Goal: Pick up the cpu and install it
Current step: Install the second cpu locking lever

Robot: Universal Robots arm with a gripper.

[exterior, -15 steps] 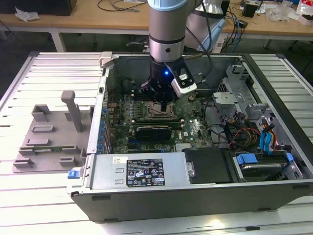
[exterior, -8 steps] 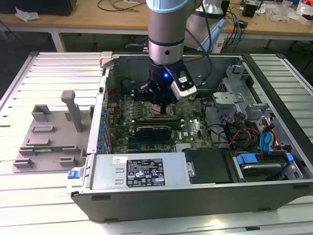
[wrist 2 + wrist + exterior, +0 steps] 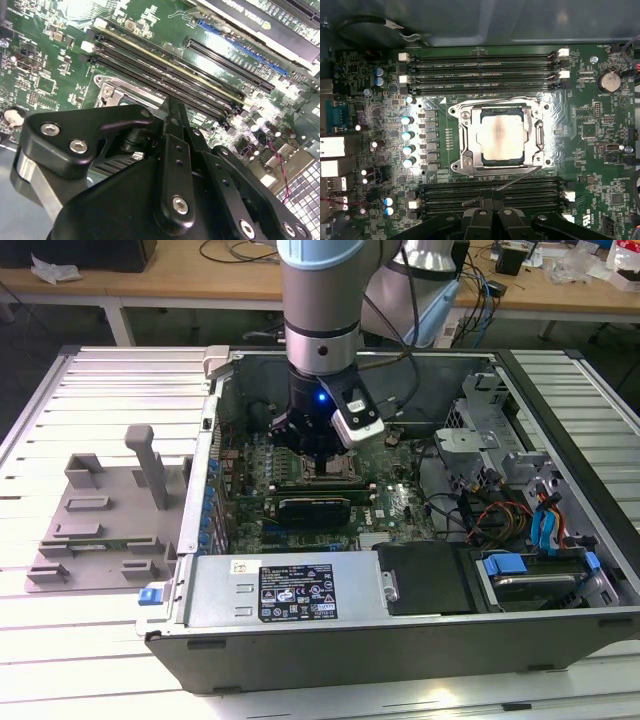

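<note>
Looking across the exterior view, we see the open computer case (image 3: 400, 635) lying on its side on a slatted metal table (image 3: 80, 660), its walls forming a rim all round the green motherboard (image 3: 405, 510). Our arm (image 3: 320, 300) drops straight down through the open side, with free room between it and the case wall on the exterior view's left, and the drive cage (image 3: 480, 410) and loose cables (image 3: 490, 515) crowding the exterior view's right. A grey fixture plate (image 3: 95, 530) lies well apart on the table outside the case. Inside, in the first wrist view, we see the socket frame (image 3: 470, 165) sitting between two banks of long dark memory slots (image 3: 480, 70), and the cpu (image 3: 501, 135) lies flat within that frame, its silver-grey top showing and its edges square with the frame's opening. A thin metal lever (image 3: 515, 179) slants out from the frame's corner over the slots to our fingertips. The gripper (image 3: 492, 212) hangs low over the nearer bank of slots, just beside the socket and apart from the chip; its two dark fingers (image 3: 479, 220) stand pressed together with no gap and nothing between them. In the second wrist view we see the same closed fingers (image 3: 175, 130) above the slots, with memory slots and the socket frame around the tip.
</note>
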